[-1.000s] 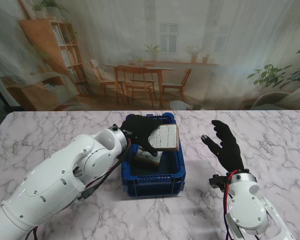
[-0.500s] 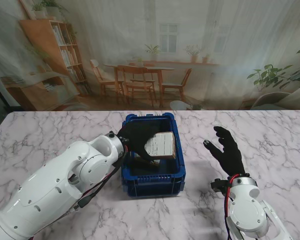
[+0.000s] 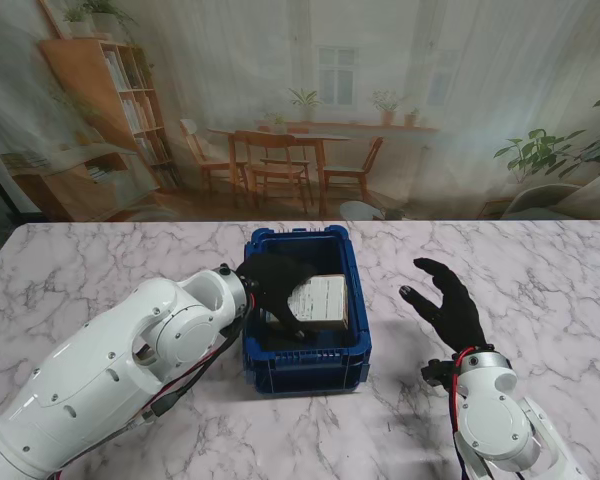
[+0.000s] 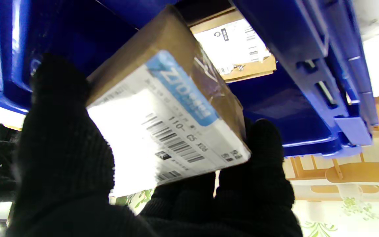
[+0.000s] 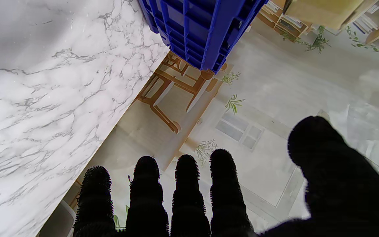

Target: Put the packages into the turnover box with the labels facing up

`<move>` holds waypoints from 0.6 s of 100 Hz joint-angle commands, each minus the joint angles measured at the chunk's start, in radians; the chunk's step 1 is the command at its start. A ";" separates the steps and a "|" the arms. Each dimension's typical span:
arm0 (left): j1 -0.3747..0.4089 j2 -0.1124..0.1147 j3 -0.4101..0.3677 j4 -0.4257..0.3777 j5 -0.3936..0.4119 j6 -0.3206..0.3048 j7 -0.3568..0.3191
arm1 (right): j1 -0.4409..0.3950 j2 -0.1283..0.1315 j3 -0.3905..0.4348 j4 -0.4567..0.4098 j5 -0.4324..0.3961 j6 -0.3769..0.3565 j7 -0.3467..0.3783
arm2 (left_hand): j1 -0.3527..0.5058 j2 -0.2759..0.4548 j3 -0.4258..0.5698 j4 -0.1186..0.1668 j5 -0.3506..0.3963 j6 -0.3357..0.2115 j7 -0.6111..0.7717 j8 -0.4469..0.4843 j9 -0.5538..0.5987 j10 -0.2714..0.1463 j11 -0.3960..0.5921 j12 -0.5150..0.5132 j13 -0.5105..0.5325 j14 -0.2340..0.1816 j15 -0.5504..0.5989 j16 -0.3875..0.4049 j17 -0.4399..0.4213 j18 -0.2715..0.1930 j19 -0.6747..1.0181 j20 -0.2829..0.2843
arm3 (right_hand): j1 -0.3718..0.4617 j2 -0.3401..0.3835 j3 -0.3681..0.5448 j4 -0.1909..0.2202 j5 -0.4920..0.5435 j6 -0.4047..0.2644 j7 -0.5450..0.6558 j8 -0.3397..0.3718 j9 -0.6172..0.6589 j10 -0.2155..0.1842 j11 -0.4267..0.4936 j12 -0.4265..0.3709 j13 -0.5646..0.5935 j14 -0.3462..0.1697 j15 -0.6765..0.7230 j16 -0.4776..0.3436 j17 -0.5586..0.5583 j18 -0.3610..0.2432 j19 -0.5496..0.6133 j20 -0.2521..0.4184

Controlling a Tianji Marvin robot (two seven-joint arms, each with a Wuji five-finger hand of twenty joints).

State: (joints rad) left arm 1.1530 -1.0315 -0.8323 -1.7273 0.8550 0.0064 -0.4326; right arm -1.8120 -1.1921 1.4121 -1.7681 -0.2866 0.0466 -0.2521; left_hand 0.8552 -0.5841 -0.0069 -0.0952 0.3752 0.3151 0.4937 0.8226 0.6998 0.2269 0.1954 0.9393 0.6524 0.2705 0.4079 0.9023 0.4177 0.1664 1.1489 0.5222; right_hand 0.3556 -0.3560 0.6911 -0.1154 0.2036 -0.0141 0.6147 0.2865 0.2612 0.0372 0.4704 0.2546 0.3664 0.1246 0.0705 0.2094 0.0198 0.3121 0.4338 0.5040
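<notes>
With the left hand [image 3: 272,283] clamped on the package [image 3: 320,298], label up inside the blue box [image 3: 353,343], it should settle flat beside the other package [image 4: 234,49] before fingers loosen. The right hand [image 3: 448,308] hovers over the tabletop [image 3: 540,290], spread and empty.

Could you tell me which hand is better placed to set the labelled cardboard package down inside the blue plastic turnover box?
Left. The left hand already grips the labelled cardboard package inside the blue plastic turnover box; the right hand hangs open and empty beside it.
</notes>
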 commanded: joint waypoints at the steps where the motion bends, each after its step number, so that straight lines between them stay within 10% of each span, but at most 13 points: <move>1: -0.015 0.005 0.004 -0.006 -0.010 0.009 -0.046 | 0.001 -0.001 -0.004 0.003 -0.001 0.010 0.000 | 0.242 0.174 0.639 0.112 0.126 -0.105 0.100 0.030 0.121 -0.054 0.101 0.049 0.061 -0.009 0.150 -0.015 -0.006 -0.044 0.007 0.033 | 0.014 -0.027 -0.006 0.025 0.023 -0.048 0.010 -0.024 0.018 -0.031 -0.026 -0.008 0.004 -0.040 -0.039 -0.013 0.007 -0.012 -0.027 0.022; 60: -0.118 0.014 0.087 0.028 -0.079 0.036 -0.133 | 0.018 0.002 -0.010 0.024 -0.019 0.011 0.009 | 0.188 0.212 0.537 0.095 0.141 -0.095 0.043 -0.010 0.062 -0.040 0.155 -0.065 0.033 0.008 0.133 -0.118 -0.032 -0.031 -0.027 0.035 | 0.012 -0.033 0.013 0.021 0.017 -0.052 0.009 -0.032 0.001 -0.032 -0.034 -0.008 -0.003 -0.046 -0.038 -0.018 0.012 -0.013 -0.043 0.042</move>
State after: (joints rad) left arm 1.0452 -1.0182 -0.7494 -1.7028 0.7839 0.0374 -0.5430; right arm -1.7937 -1.1895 1.4043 -1.7456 -0.3032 0.0529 -0.2444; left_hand 0.8552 -0.5841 -0.0069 -0.0952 0.3906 0.3224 0.4685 0.8093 0.7070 0.2334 0.2087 0.8689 0.6524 0.2709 0.4389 0.7905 0.4140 0.1692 1.1438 0.5321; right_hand 0.3559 -0.3564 0.6935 -0.1154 0.2286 -0.0228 0.6227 0.2743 0.2613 0.0351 0.4594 0.2545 0.3664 0.1126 0.0705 0.2058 0.0291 0.3123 0.4132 0.5252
